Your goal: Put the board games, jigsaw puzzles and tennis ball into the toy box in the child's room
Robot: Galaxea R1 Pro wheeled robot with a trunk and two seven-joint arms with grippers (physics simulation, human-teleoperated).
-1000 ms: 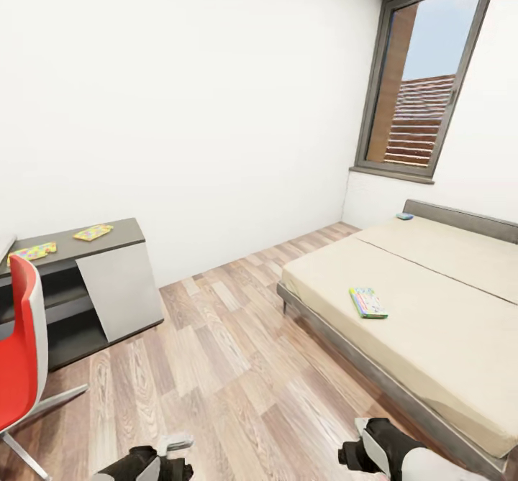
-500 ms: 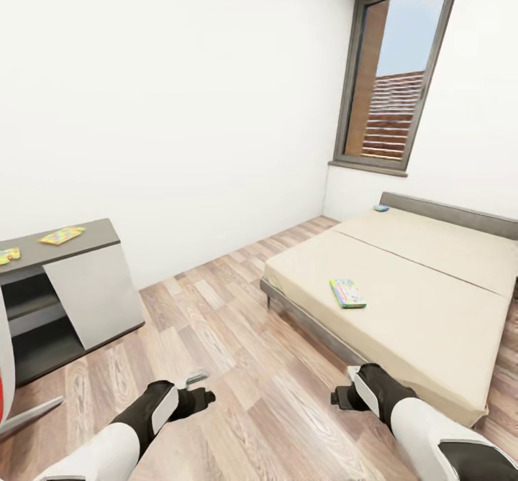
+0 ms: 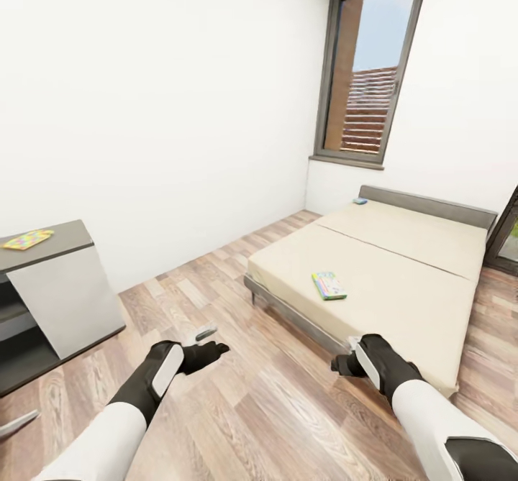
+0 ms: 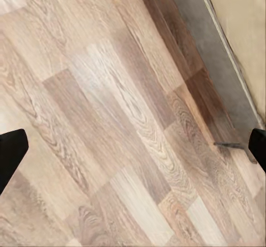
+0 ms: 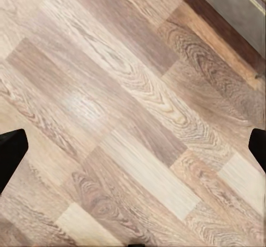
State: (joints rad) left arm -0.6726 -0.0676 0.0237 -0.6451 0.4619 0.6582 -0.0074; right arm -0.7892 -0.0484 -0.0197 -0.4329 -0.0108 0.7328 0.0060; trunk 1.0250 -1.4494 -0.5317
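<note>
1. While the robot stands on open wood-plank floor [image 3: 237,395], the bed [image 3: 403,280] fills the right side, with bare planks all the way up to its near edge.
2. The dark-topped table section [image 3: 61,240] sits far left, carrying a jigsaw puzzle [image 3: 27,239].
3. One board game [image 3: 329,285] lies flat near the mattress's near-left edge; another small blue one [image 3: 360,200] rests by the headboard.
4. It looks light, stiff and thin: best pinched at an edge.
5. The left gripper [image 3: 208,342] and right gripper [image 3: 344,361] both hang spread and empty.
</note>
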